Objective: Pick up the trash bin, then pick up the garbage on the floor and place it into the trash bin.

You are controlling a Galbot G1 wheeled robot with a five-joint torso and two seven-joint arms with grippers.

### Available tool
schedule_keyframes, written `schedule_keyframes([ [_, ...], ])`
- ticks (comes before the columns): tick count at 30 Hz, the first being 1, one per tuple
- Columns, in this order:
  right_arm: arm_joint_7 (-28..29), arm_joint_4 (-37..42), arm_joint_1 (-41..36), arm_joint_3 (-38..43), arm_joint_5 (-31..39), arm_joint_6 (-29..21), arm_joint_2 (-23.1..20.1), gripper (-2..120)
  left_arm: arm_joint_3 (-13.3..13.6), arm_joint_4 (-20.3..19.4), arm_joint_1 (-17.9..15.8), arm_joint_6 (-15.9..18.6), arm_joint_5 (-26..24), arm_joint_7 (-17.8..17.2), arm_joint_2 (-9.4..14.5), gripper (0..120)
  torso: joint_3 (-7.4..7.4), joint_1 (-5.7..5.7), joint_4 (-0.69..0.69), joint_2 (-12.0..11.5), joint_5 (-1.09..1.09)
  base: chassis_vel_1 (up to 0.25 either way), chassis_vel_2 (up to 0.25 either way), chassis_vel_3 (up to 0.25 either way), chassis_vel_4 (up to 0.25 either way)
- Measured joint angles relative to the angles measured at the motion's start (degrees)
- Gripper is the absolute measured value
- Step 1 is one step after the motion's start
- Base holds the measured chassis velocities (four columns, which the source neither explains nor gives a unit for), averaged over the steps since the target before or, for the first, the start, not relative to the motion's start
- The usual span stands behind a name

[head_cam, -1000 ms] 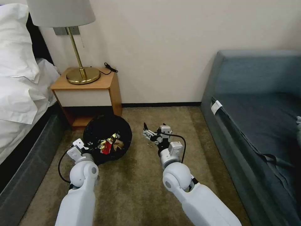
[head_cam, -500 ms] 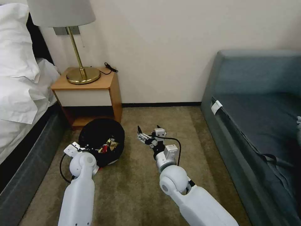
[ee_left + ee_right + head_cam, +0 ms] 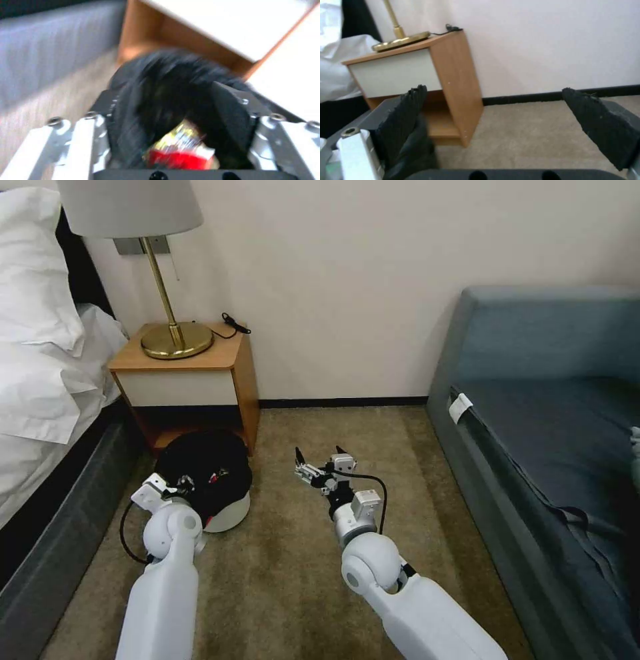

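Note:
The trash bin (image 3: 230, 511), white with a black bag over its rim, stands upright on the carpet in front of the nightstand. My left gripper (image 3: 181, 487) is opening at its near rim. In the left wrist view the fingers (image 3: 230, 112) straddle the black bag (image 3: 160, 82). Garbage lies inside the trash bin: a red and gold wrapper (image 3: 180, 150), with a bit of red showing in the head view too (image 3: 220, 473). My right gripper (image 3: 319, 455) hovers low over bare carpet to the right of the bin. It is open, its pads (image 3: 600, 120) wide apart with nothing between them.
A wooden nightstand (image 3: 193, 373) with a brass lamp (image 3: 175, 340) stands against the wall behind the bin. The bed (image 3: 47, 380) runs along the left and a blue sofa (image 3: 533, 400) along the right. Open carpet (image 3: 373, 447) lies between them.
The left arm brought the bin from tilted toward me down to upright on the floor, nearer the nightstand. The right gripper shifted slightly left and stayed open.

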Motion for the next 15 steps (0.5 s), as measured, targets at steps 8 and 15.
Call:
schedule_keyframes([
  [8,-1.08,-3.52,-0.90,3.56,-5.65,2.32,0.32,100,0.42,-8.21,6.87,-2.51,10.97,15.23,3.41,77,-0.01,0.00,0.00,0.01,0.01,0.000,0.000,0.000,0.000],
  [15,-1.18,-6.56,-2.28,5.84,-7.29,3.56,0.87,100,1.06,-6.89,10.51,-6.99,20.16,27.51,4.61,77,0.00,0.00,-0.01,0.01,0.00,0.000,0.000,0.000,0.000],
])
